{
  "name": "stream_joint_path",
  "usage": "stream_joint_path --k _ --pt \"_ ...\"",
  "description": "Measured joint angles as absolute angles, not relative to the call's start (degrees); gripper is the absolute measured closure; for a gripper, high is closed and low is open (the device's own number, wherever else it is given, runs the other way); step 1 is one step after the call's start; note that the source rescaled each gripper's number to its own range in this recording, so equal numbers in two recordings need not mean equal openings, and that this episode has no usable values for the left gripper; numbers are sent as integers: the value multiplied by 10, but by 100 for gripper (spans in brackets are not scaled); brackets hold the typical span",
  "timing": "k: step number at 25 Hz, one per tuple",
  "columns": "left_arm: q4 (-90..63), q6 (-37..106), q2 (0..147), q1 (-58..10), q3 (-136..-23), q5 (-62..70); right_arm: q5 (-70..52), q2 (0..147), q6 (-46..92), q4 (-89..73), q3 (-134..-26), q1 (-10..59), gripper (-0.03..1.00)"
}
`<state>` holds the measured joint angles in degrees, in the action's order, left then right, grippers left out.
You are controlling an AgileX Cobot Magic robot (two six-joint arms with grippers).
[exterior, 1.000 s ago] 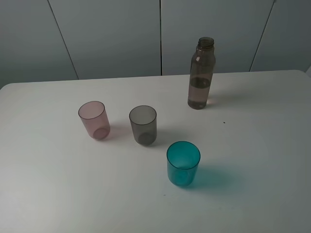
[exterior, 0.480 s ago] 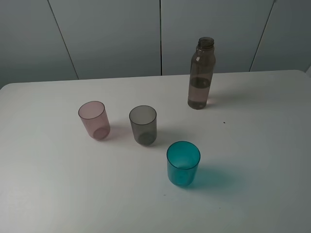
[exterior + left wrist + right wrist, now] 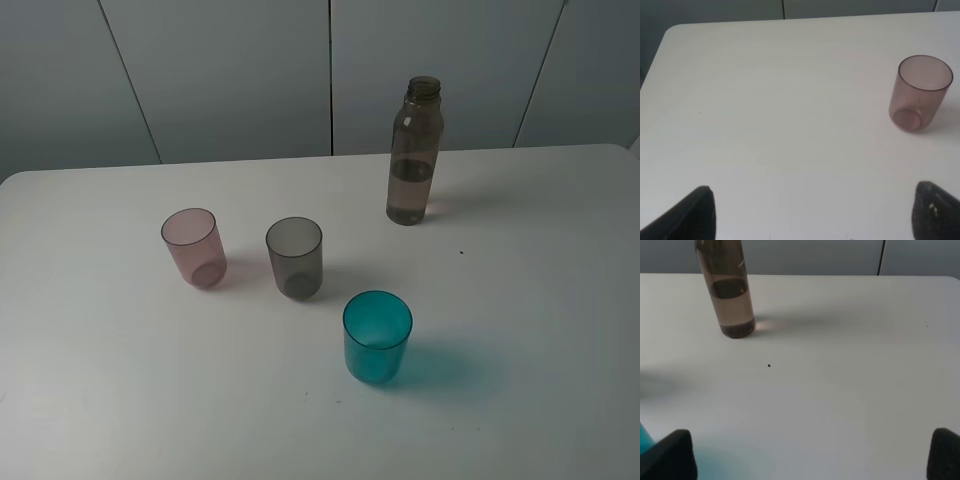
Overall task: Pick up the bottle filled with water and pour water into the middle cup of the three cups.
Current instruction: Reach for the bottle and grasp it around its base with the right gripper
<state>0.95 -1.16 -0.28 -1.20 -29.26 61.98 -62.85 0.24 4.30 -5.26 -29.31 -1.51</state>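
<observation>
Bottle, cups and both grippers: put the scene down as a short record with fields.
bottle: upright on the table, part full, untouched
middle cup: smoky grey, upright, looks empty
pink cup: left of middle cup
teal cup: nearest the camera, right of middle cup
left gripper: open, holding nothing
right gripper: open, holding nothing

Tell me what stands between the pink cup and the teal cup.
The smoky grey middle cup stands between them, shown in the exterior high view.
</observation>
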Motion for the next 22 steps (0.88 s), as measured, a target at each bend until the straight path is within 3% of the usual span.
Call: stream_joint_path --k 13,22 --pt "9 -12 -3 -12 -293 620 -612 36 31 -77 -305 -15 -3" --pt "9 -12 -3 -12 -293 620 -418 239 40 -114 -380 -15 -3"
